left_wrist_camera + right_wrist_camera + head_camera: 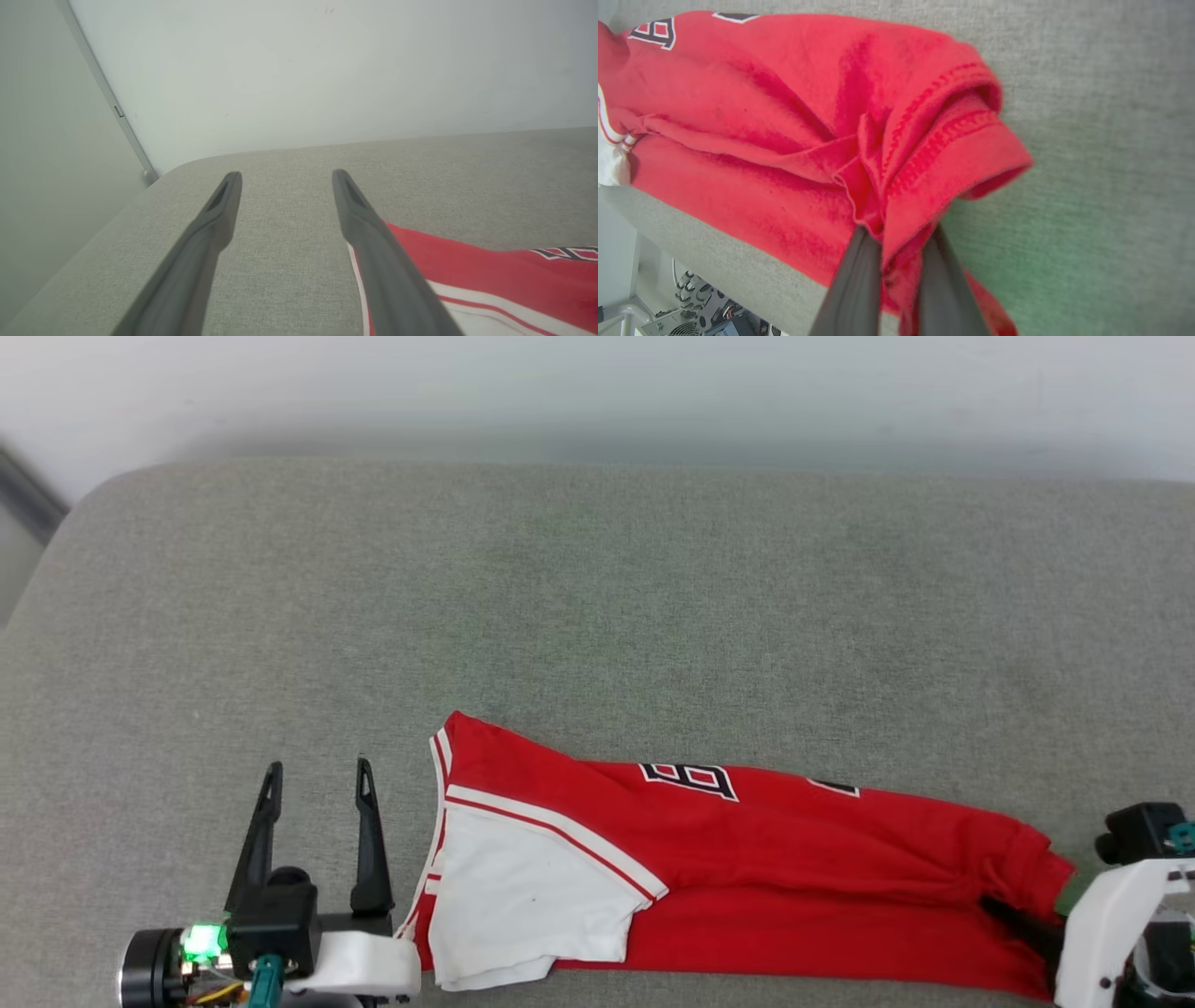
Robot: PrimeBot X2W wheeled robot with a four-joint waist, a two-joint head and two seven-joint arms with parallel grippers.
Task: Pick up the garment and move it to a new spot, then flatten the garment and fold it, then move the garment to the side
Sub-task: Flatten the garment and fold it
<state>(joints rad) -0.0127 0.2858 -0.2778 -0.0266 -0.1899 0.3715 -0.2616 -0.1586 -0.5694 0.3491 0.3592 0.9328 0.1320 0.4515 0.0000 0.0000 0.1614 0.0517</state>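
Lying long axis left-right along near tabletop (597, 597) edge, head view: garment (747, 859), white-sleeve end just beside left gripper (317, 784), hem end at right gripper (1013, 919). Left wrist: jaws spread, garment to their right. Right wrist: jaws pinching bunched hem.

place: I read it as a robot lab or test room
work surface: grey fabric-padded table (597, 597), rounded corner
backdrop: bare white wall (597, 383), grey trim strip (107, 93)
below table edge: roller wheel (693, 289), metal frame (623, 310), pale floor
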